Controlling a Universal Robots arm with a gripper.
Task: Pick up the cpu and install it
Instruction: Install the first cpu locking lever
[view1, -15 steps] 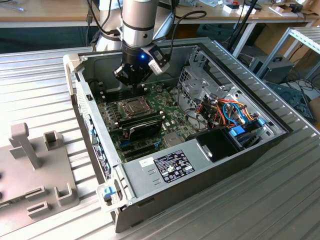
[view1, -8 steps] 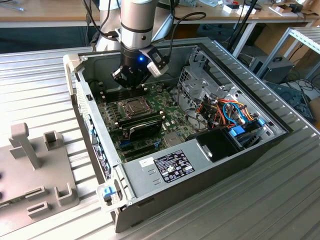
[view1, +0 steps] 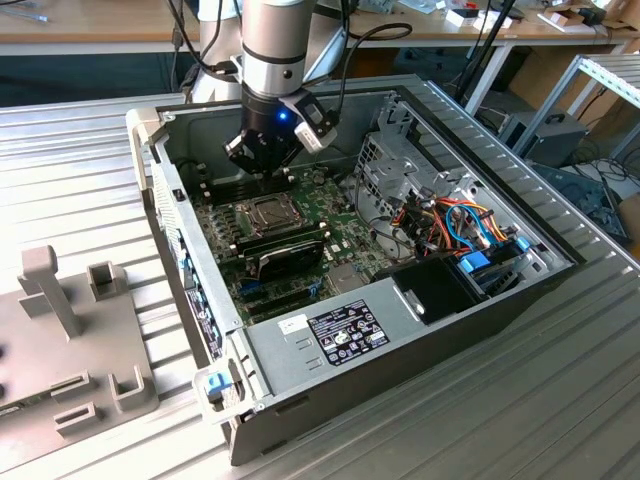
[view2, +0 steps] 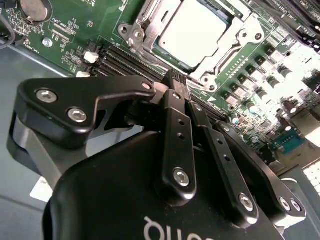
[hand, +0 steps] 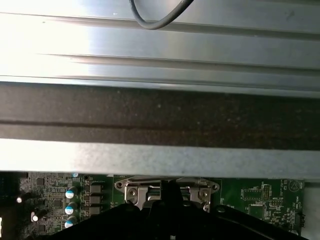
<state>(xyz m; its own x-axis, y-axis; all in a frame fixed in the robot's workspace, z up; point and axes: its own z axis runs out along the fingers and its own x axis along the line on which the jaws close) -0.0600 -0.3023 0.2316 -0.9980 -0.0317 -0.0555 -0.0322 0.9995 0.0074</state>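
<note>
Hovering just beside the seated cpu (view2: 192, 30), gripper (view2: 175, 79) (fingers pressed together, empty-handed).

Robotics lab / electronics workshop, PC assembly test cell.

Open desktop computer case (view1: 400, 330) with bare green motherboard (view1: 290, 250) sits on a ribbed aluminium counter (view1: 90, 170). Industrial robot arm (view1: 275, 50) reaches into the case. Grey fixture block with slots (view1: 70, 340) at the exterior view's left. Behind: wooden workbench (view1: 110, 25) with loose parts, hanging black cables (view1: 375, 35), an aluminium-profile frame (view1: 600, 85), boxes and more cabling on the floor at the exterior view's right.
</note>
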